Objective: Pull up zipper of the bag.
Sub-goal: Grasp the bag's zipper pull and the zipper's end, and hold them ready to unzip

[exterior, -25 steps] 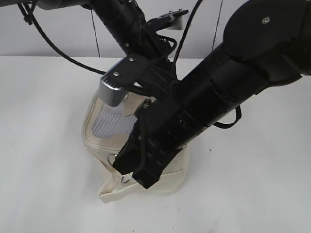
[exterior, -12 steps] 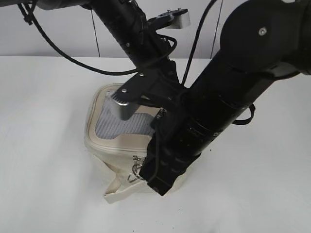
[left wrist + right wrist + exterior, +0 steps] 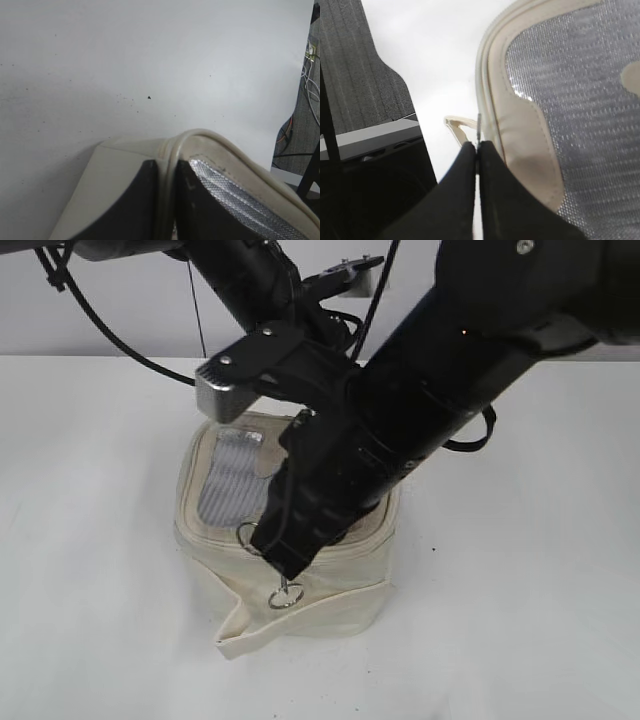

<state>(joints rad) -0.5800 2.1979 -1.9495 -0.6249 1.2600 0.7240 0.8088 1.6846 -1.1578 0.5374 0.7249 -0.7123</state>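
The cream bag (image 3: 345,595) stands mid-table, its grey mesh top (image 3: 225,480) facing up. Two silver ring pulls of the zipper show at its front: one at the lid rim (image 3: 248,537), one hanging lower (image 3: 285,595). My right gripper (image 3: 278,565) reaches down over the front rim. In the right wrist view it (image 3: 477,146) is shut on a thin metal zipper pull (image 3: 478,129) beside the bag's rim (image 3: 492,100). My left gripper (image 3: 167,162) is shut on the bag's cream rim (image 3: 200,135); the right arm hides it in the exterior view.
The loose cream strap (image 3: 235,630) lies on the white table (image 3: 90,540) at the bag's front left; it also shows in the right wrist view (image 3: 455,124). Both black arms cross above the bag. A dark stand (image 3: 350,75) lies beyond the table edge.
My right gripper first swung right along the bag's front, then rose and moved left to the front rim. The bag's top now sits squarer and a second ring pull shows.
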